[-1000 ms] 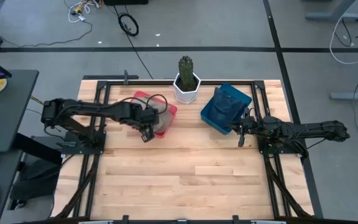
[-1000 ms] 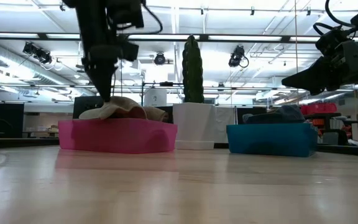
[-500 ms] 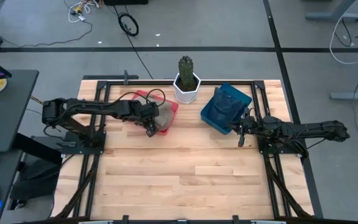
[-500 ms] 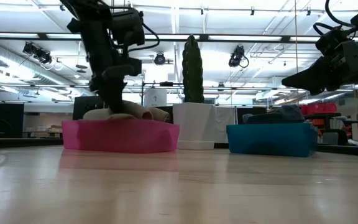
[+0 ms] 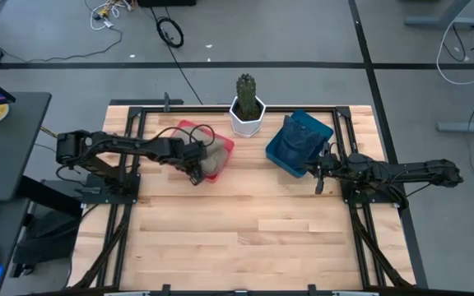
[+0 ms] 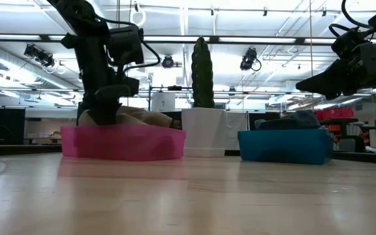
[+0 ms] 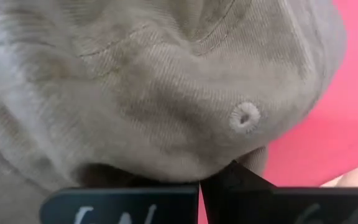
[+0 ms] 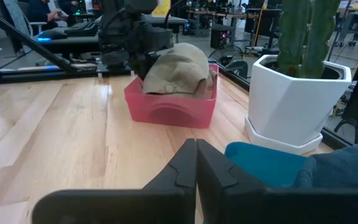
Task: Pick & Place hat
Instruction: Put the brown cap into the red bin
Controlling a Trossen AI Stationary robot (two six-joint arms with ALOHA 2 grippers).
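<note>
- Left hand [image 5: 194,170] was shut and pressing on the tan hat [image 5: 211,156], which sat in the pink bin [image 6: 123,143].
- Lift and placing weren't done; right hand [image 5: 318,174] sat pressed together.

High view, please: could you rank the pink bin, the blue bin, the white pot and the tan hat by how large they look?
1. Blue bin, though a denim hat covers much of it
2. Pink bin, close behind and partly hidden, so unsure
3. White pot
4. Tan hat, about the pot's size, partly under the left gripper
</note>
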